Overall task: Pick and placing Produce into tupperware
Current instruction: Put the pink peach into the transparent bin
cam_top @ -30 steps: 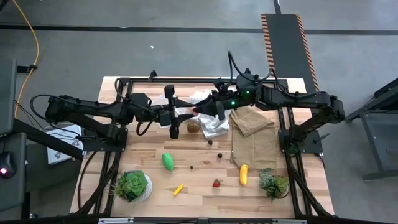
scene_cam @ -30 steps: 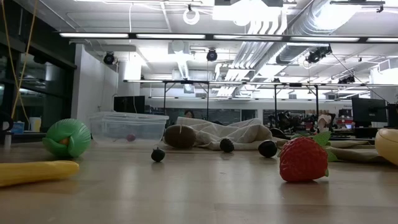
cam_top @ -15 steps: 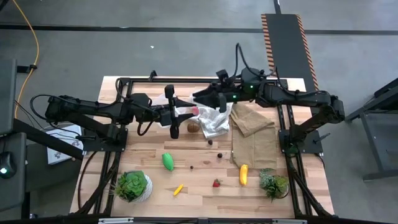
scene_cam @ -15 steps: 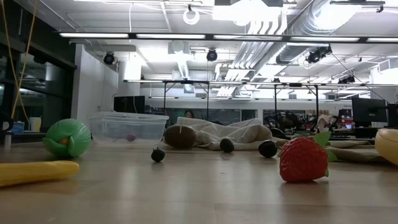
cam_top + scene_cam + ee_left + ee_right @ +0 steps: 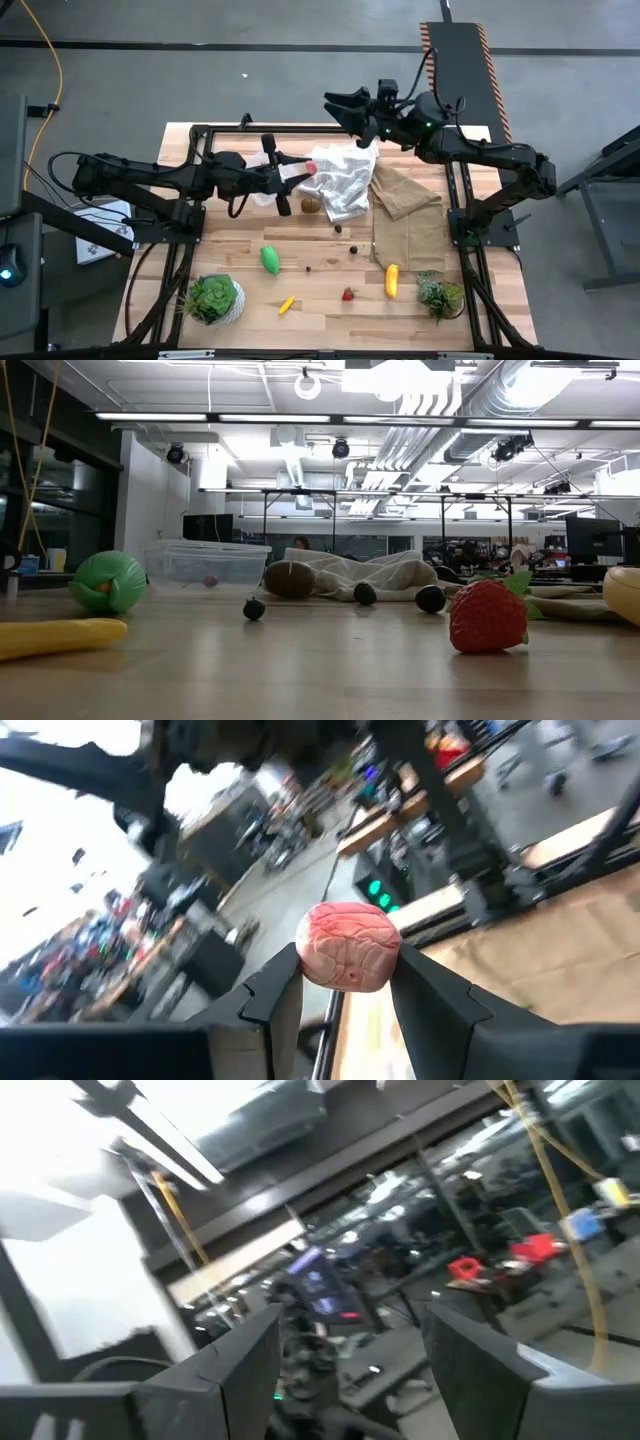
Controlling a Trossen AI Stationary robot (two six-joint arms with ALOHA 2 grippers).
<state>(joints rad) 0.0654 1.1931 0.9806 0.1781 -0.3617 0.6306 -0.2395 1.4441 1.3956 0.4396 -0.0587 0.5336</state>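
Note:
My left gripper hovers over the table's far middle, beside the white cloth, shut on a pink-red ball. My right gripper is raised beyond the far edge, open and empty. The clear tupperware stands on the table with a small pink piece inside; in the high view the left arm hides most of it. On the wood lie the brown kiwi, green oval, strawberry, yellow pieces and dark berries. My left gripper pinches the pink-red ball between its two fingers, one on each side. The fingers lie about level and point toward the table's right. The ball is lifted clear of the table.
A brown cloth lies right of the white one. Potted plants stand at the near left and near right. Dark frame rails run along the far edge and both sides. Bare wood lies at the near middle.
My right gripper has risen from over the white cloth and drawn back past the table's far edge, tipping upward. The cloth it covered now shows for the most part. The left gripper keeps the ball in about the same place.

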